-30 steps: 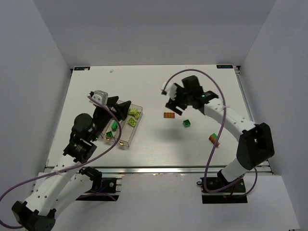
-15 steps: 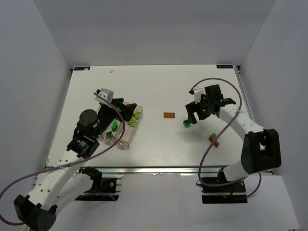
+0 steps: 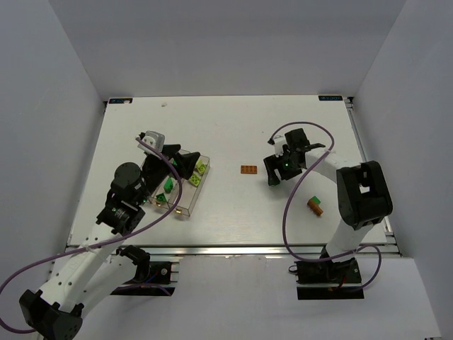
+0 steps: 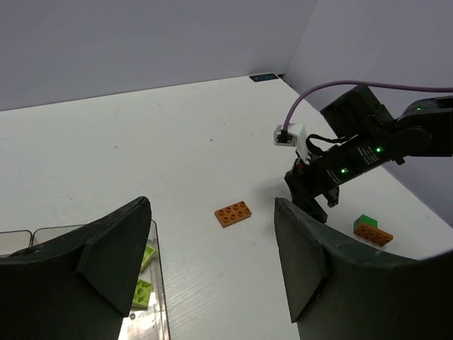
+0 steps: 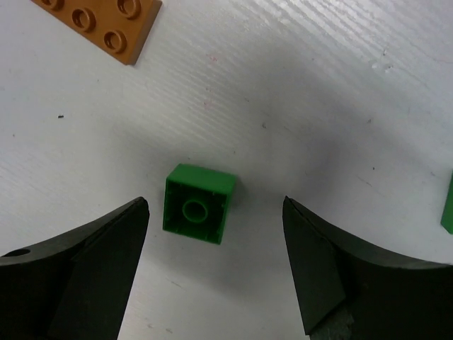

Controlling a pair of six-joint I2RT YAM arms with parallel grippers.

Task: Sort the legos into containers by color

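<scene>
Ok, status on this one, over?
Right gripper open over green lego, not gripped yet. Left gripper open, empty, at containers. Nothing in the way.

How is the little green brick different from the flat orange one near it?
The green brick is square; the orange brick is a longer rectangle. The green brick shows one ring in its middle; the orange brick shows rows of round studs. The green brick sits between the open fingers of the right gripper; the orange brick lies outside them. Both rest on the table.
</scene>
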